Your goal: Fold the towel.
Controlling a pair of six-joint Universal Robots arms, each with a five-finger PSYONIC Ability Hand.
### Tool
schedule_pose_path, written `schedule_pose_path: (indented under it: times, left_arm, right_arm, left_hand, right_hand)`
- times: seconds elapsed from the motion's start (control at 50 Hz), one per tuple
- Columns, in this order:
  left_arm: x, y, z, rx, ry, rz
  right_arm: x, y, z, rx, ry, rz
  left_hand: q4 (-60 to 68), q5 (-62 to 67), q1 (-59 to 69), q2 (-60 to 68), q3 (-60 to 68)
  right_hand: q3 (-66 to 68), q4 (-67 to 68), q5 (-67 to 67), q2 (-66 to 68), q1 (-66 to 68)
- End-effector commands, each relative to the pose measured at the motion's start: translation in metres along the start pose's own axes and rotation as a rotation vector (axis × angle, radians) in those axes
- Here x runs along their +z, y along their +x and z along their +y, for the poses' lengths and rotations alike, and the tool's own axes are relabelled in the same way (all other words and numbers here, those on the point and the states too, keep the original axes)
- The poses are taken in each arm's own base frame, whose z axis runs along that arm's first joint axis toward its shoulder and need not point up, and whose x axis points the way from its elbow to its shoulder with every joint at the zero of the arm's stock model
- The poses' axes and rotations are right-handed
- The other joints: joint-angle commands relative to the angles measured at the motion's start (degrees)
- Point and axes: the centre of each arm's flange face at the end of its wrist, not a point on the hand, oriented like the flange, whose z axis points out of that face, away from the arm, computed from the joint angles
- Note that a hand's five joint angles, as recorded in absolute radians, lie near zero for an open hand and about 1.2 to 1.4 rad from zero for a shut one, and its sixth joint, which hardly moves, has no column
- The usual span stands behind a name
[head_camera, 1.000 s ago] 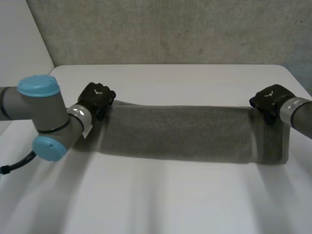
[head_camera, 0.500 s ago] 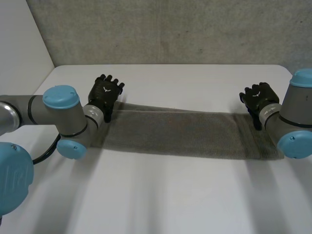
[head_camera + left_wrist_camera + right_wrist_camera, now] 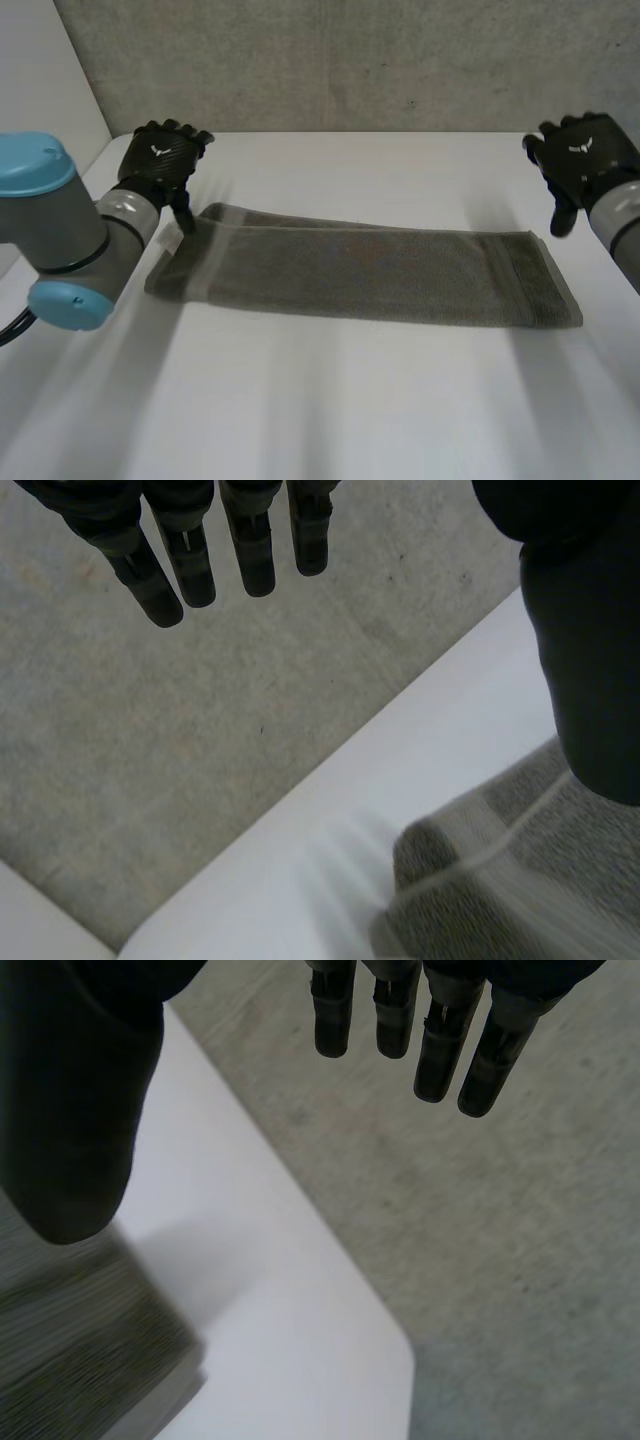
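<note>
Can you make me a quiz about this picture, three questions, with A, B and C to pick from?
1. Where is the towel?
A. flat on the table
B. on the floor
C. draped over an arm

2. What colour is the towel?
A. red
B. grey
C. yellow

3. What are the left hand and right hand doing?
A. both squeezing the towel
B. one holding a cup
C. both open, holding nothing

Answers:
1 A: it lies stretched long across the white table.
2 B: it is grey all over.
3 C: each wrist view shows straight fingers with nothing in them.
</note>
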Motion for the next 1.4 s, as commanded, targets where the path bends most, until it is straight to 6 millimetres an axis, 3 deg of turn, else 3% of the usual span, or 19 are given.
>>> schedule_pose_path:
  times: [0.02,0.2,0.28,0.32,0.4,0.64,0.68,0.72,1.02,1.04,1.06,1.12,1.18,1.22,1.28,1.32,1.34,1.38,1.4]
  left_arm:
    - [-0.021,-0.002,0.011,-0.018,-0.071,0.031]
    - [-0.048,0.016,0.032,-0.092,-0.152,0.129]
    - [-0.051,0.020,0.033,-0.102,-0.161,0.139]
    - [-0.051,0.020,0.033,-0.102,-0.159,0.140]
    - [-0.050,0.020,0.034,-0.102,-0.159,0.139]
    - [-0.050,0.020,0.036,-0.102,-0.161,0.138]
    - [-0.050,0.020,0.036,-0.103,-0.163,0.138]
    - [-0.050,0.021,0.037,-0.103,-0.164,0.140]
    - [-0.050,0.021,0.037,-0.103,-0.165,0.139]
    - [-0.050,0.021,0.037,-0.103,-0.165,0.141]
    - [-0.050,0.021,0.037,-0.103,-0.167,0.140]
    - [-0.050,0.021,0.037,-0.103,-0.167,0.140]
    - [-0.050,0.020,0.038,-0.104,-0.167,0.138]
    - [-0.051,0.021,0.037,-0.104,-0.169,0.139]
    - [-0.051,0.019,0.036,-0.105,-0.166,0.134]
    - [-0.051,0.018,0.034,-0.103,-0.160,0.129]
    - [-0.051,0.018,0.034,-0.103,-0.160,0.129]
    - [-0.052,0.014,0.027,-0.102,-0.142,0.119]
    - [-0.052,0.014,0.027,-0.102,-0.142,0.119]
  right_arm:
    - [-0.021,-0.007,0.027,0.032,-0.142,-0.093]
    - [-0.027,-0.013,0.065,0.113,-0.208,-0.215]
    - [-0.021,-0.021,0.080,0.146,-0.230,-0.254]
    - [-0.013,-0.029,0.099,0.170,-0.267,-0.274]
    - [-0.003,-0.030,0.114,0.174,-0.275,-0.254]
    - [0.006,-0.026,0.127,0.168,-0.276,-0.229]
    - [0.007,-0.027,0.130,0.169,-0.282,-0.231]
    - [0.009,-0.028,0.135,0.174,-0.291,-0.233]
    - [0.012,-0.033,0.145,0.176,-0.319,-0.252]
    - [0.012,-0.033,0.145,0.177,-0.319,-0.252]
    - [0.013,-0.032,0.145,0.175,-0.316,-0.246]
    - [0.014,-0.029,0.146,0.174,-0.314,-0.237]
    - [0.017,-0.010,0.148,0.172,-0.319,-0.176]
    - [0.019,0.016,0.148,0.161,-0.322,-0.090]
    - [0.020,0.032,0.146,0.153,-0.318,-0.044]
    - [0.021,0.063,0.149,0.136,-0.323,0.040]
    - [0.021,0.064,0.149,0.136,-0.323,0.040]
    - [0.020,0.091,0.154,0.091,-0.342,0.096]
    - [0.020,0.091,0.155,0.090,-0.342,0.096]
  left_hand:
    - [-1.9,-11.0,-2.2,-1.6,-1.1]
    - [-1.9,-11.0,-2.2,-1.6,-1.1]
    - [-1.9,-11.0,-2.2,-1.6,-1.1]
    - [-1.9,-11.0,-2.2,-1.6,-1.1]
    - [-1.9,-11.0,-2.2,-1.6,-1.1]
    - [-1.9,-11.0,-2.2,-1.6,-1.1]
    - [-1.9,-11.0,-2.2,-1.6,-1.1]
    - [-1.9,-11.0,-2.2,-1.6,-1.1]
    - [-1.9,-11.0,-2.2,-1.6,-1.1]
    - [-1.9,-11.0,-2.2,-1.6,-1.1]
    - [-2.1,-11.2,-2.4,-1.8,-1.3]
    - [-1.9,-11.0,-2.2,-1.6,-1.1]
    - [-2.1,-11.2,-2.4,-1.8,-1.3]
    - [-2.1,-11.2,-2.4,-1.8,-1.3]
    - [-2.1,-11.2,-2.4,-1.8,-1.3]
    - [-2.1,-11.2,-2.4,-1.8,-1.3]
    - [-2.1,-11.2,-2.4,-1.8,-1.3]
    - [-2.1,-11.2,-2.4,-1.8,-1.3]
    - [-2.1,-11.2,-2.4,-1.8,-1.3]
  right_hand:
    - [-4.2,-4.9,-3.5,-4.0,-3.1]
    - [9.6,9.0,10.4,9.8,10.7]
    - [13.5,12.9,14.3,13.7,14.6]
    - [13.5,12.9,14.3,13.7,14.6]
    - [15.4,14.7,16.1,15.5,16.5]
    - [23.6,23.0,24.4,23.8,24.7]
    - [28.0,27.3,28.7,28.2,29.1]
    - [45.1,44.5,45.9,45.3,46.2]
    - [44.0,43.3,44.7,44.1,45.1]
    - [47.5,46.8,48.2,47.6,48.6]
    - [64.2,63.5,64.9,64.3,65.3]
    - [65.8,65.1,66.5,66.0,66.9]
    - [65.8,65.1,66.5,66.0,66.9]
    - [65.8,65.1,66.5,66.0,66.9]
    - [65.8,65.1,66.5,66.0,66.9]
    - [65.8,65.1,66.5,66.0,66.9]
    - [65.8,65.1,66.5,66.0,66.9]
    - [65.8,65.1,66.5,66.0,66.9]
    - [65.8,65.1,66.5,66.0,66.9]
